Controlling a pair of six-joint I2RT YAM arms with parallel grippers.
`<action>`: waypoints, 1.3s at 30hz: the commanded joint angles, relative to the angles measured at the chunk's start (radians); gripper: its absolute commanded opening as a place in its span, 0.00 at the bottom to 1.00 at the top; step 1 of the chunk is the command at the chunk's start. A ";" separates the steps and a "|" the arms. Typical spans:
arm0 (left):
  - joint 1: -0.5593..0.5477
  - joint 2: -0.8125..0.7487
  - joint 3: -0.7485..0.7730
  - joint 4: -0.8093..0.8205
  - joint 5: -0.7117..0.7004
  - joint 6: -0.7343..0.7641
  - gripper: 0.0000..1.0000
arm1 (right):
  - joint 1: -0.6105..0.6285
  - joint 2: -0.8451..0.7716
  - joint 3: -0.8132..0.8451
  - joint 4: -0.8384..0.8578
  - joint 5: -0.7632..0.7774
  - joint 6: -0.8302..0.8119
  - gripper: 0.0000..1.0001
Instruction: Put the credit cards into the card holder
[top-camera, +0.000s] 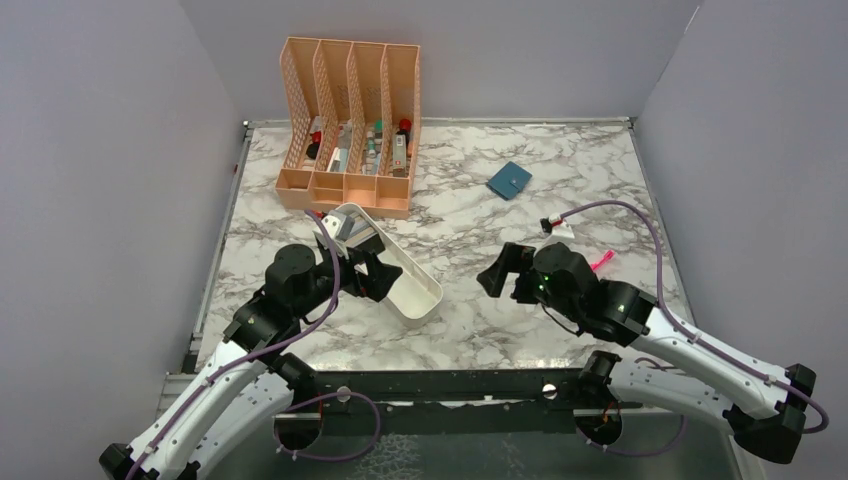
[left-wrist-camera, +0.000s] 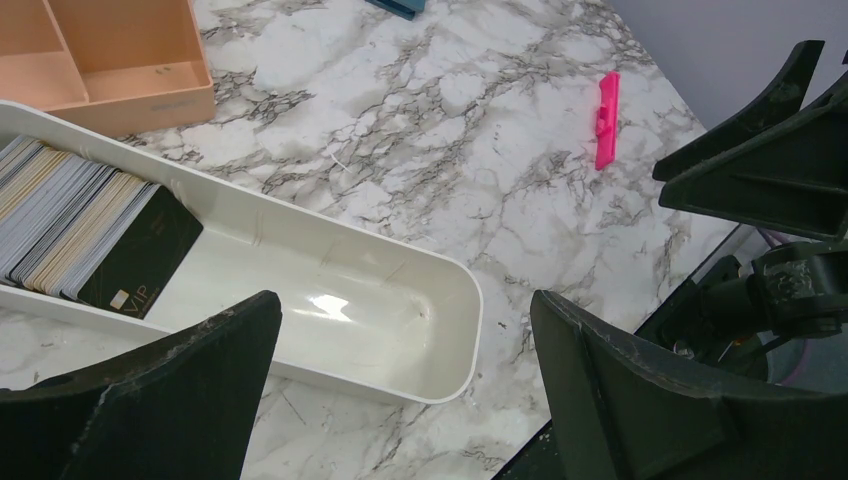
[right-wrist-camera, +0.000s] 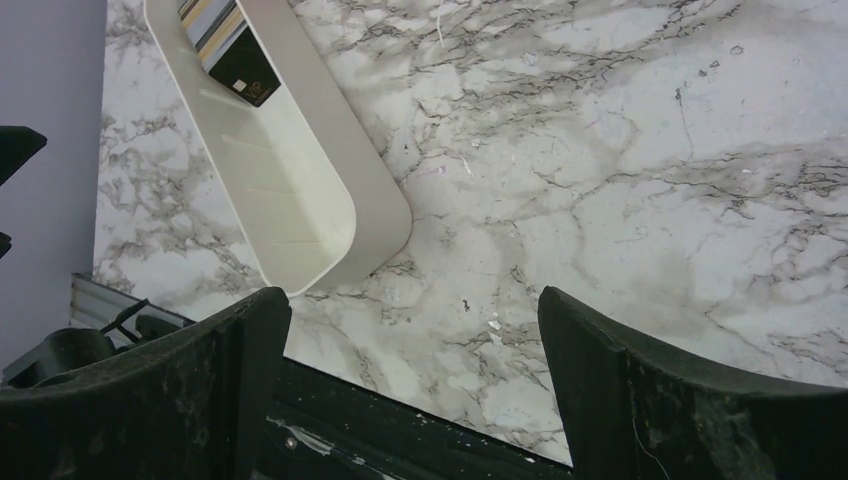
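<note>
My left gripper (left-wrist-camera: 405, 305) and right gripper (right-wrist-camera: 412, 300) gape wide over veined marble (left-wrist-camera: 480, 150), thin cards (left-wrist-camera: 70, 215) stacked in the smooth oblong tray (left-wrist-camera: 330, 285) at frame left.

Card: black card (left-wrist-camera: 150, 245), frontmost of the credit cards (left-wrist-camera: 60, 215)
Text: "VIP" in pale letters at its near corner
Sign: small gold square beside the letters

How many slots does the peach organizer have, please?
4, side by side in the organizer at the table's back left; none looks hidden.
</note>
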 joint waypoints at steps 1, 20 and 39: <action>-0.007 -0.009 -0.006 0.005 -0.011 -0.009 0.99 | 0.009 -0.007 -0.012 0.004 0.063 0.015 1.00; -0.007 -0.005 -0.003 -0.017 -0.052 -0.011 0.99 | -0.182 0.309 0.005 0.354 0.288 -0.269 0.95; -0.006 -0.008 -0.004 -0.030 -0.073 -0.013 0.99 | -0.608 1.071 0.577 0.375 0.051 -0.325 0.50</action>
